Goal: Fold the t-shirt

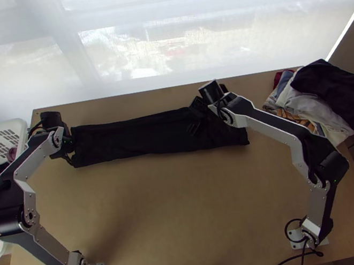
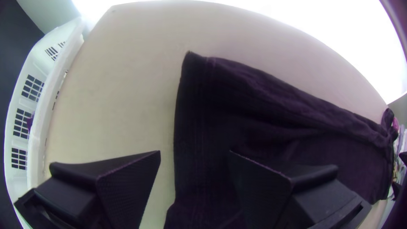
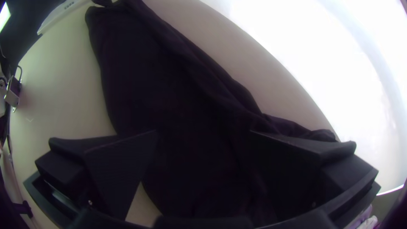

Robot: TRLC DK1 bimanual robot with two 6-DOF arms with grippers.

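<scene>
Left pincer (image 1: 70, 145) spread wide at end of black t-shirt (image 1: 139, 136); right pincer (image 1: 195, 117) spread wide over it.

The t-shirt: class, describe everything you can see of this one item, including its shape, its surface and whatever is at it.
The t-shirt is black, soft-looking cloth, folded into a long narrow strip lying crosswise near the table's far edge. Its left end is fairly straight, with a stitched hem; a narrow flap juts out near the right end. Soft creases run lengthwise. The left gripper is open at the hemmed end, the right gripper open over the other; contact is unclear.
</scene>
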